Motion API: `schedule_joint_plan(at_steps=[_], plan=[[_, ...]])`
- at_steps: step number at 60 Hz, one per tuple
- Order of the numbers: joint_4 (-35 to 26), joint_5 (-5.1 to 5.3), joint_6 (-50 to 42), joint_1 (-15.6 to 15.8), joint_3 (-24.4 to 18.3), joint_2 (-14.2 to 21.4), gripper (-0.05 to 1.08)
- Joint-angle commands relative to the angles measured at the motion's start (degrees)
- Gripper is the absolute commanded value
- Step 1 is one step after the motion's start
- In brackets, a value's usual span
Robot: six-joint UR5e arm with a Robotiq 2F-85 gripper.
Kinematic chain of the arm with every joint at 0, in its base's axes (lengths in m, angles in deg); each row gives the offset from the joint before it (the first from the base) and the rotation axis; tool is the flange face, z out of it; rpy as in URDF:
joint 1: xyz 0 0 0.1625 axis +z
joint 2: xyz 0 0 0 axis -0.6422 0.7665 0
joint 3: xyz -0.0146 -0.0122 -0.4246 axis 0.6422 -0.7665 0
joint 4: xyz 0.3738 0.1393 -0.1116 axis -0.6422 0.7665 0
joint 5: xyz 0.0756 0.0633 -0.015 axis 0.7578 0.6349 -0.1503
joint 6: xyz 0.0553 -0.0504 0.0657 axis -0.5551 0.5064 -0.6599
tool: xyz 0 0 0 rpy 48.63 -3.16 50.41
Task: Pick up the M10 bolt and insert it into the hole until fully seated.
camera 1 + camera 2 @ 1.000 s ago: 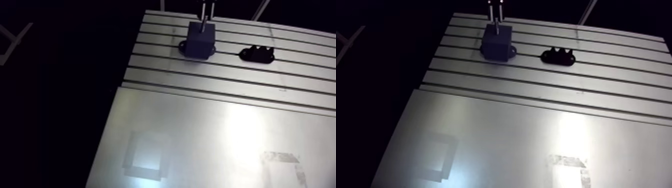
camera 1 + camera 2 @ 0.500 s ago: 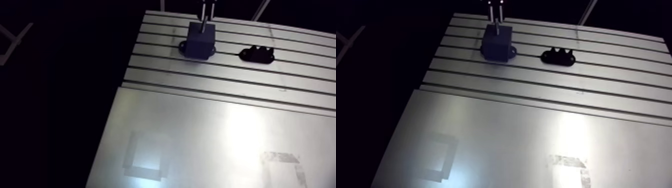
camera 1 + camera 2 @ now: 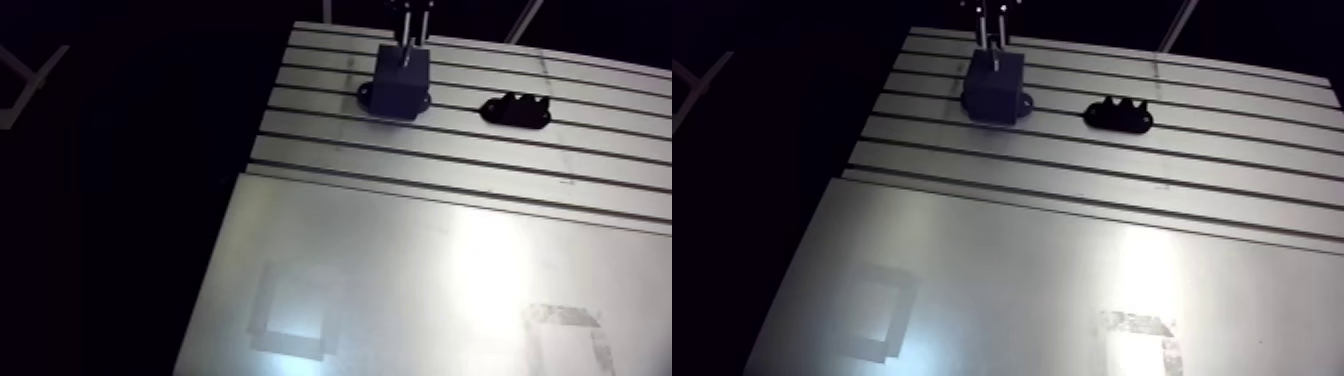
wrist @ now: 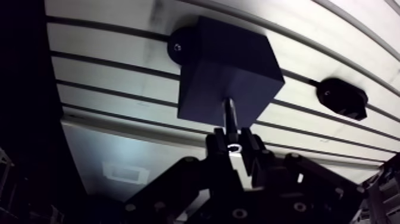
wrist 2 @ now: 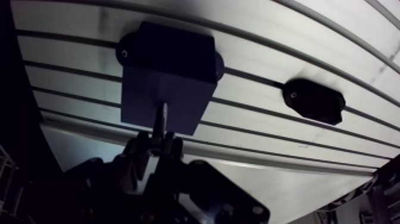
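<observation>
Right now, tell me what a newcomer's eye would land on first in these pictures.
The dark block stands out first, sitting on the pale slotted table directly ahead of the gripper. Next comes the slim bolt, clamped between the gripper's fingers with its tip at the block's top face; how deep it sits cannot be told. A smaller black fixture lies apart on the table, beside the block.

bolt (image 4: 229, 113) upright above block (image 4: 229, 65), holder (image 4: 342, 98) beside block, apart; both on table (image 4: 107, 62)
</observation>
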Motion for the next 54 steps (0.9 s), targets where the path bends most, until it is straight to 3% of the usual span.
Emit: schedule_joint_plan(at_steps=[1, 8, 9, 10, 11, 12, 13, 14, 16, 24, 48, 54], plan=[[0.0, 0.00, 0.0, 0.1, 0.2, 0.1, 1.06], [0.0, 0.08, 0.2, 0.1, 0.2, 0.2, 1.00], [0.0, 0.01, 0.2, 0.1, 0.2, 0.2, 0.92], [0.0, 0.01, 0.4, 0.1, 0.2, 0.2, 0.71], [0.0, 0.01, 0.4, 0.1, 0.2, 0.2, 0.71], [-0.1, 0.00, 0.6, 0.1, 0.2, 0.1, 0.16], [-0.1, 0.00, 0.6, 0.1, 0.2, 0.1, 0.16], [-0.4, 0.00, 0.7, 0.1, 0.1, 0.0, 0.07], [-0.3, -0.15, 0.7, 0.1, 0.2, 0.1, 0.00], [-0.2, -0.60, 0.6, 0.1, 0.4, 0.3, 0.00], [-0.1, -0.52, 0.1, -0.5, -0.9, 1.0, 0.00], [-0.2, 0.07, 0.0, -1.1, -1.1, 2.9, 0.00]])
